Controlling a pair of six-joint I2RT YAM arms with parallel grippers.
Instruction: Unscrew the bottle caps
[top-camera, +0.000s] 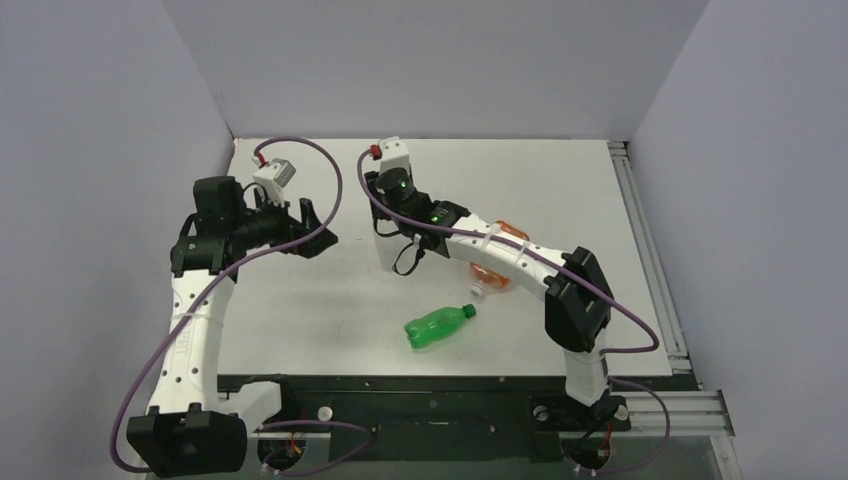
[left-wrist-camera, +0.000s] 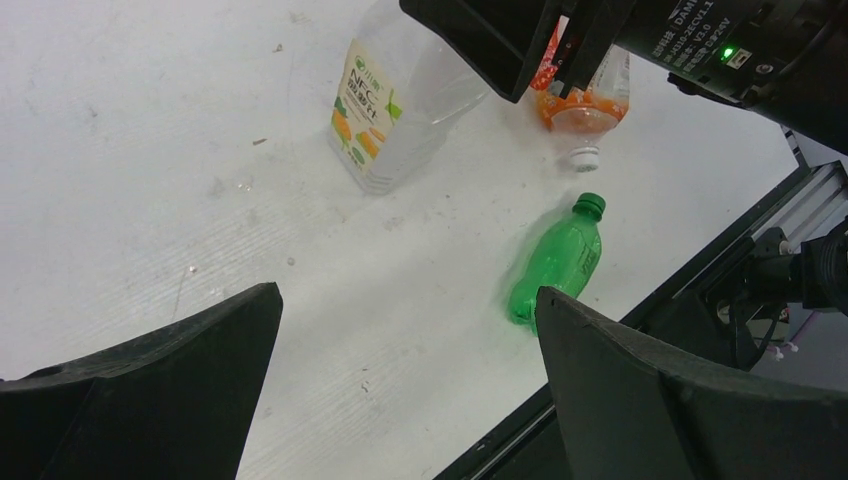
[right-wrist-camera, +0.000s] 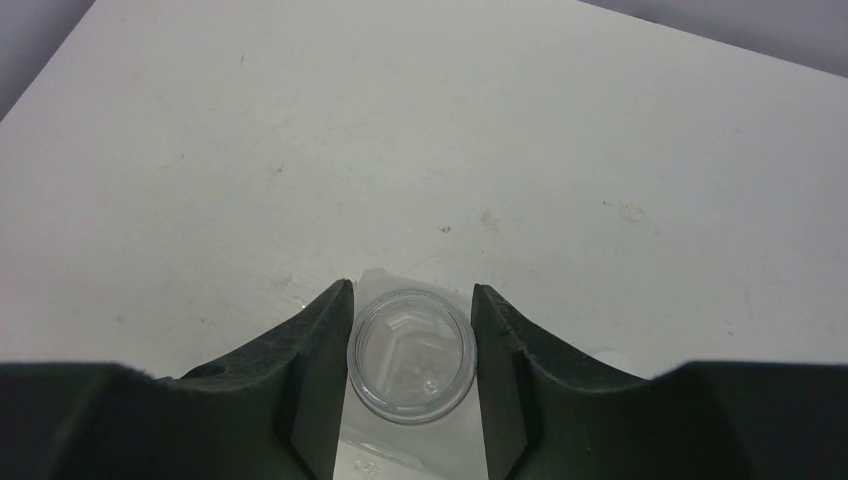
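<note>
The clear squarish bottle (left-wrist-camera: 385, 120) with a white label stands upright at mid-table. My right gripper (right-wrist-camera: 411, 300) comes down from above and is shut on its cap; the cap is still on the bottle's mouth (right-wrist-camera: 411, 355). That cap is clear and round. The orange bottle (top-camera: 495, 270) lies on its side with a white cap (left-wrist-camera: 583, 156) on. The green bottle (top-camera: 438, 326) lies nearer, its green cap (left-wrist-camera: 591, 205) on. My left gripper (top-camera: 315, 228) is open and empty, held above the table to the left of the clear bottle.
The black and silver rail (top-camera: 450, 385) runs along the near table edge. Another rail (top-camera: 650, 260) runs along the right side. Purple cables (top-camera: 330, 190) loop over both arms. Grey walls close the back and both sides.
</note>
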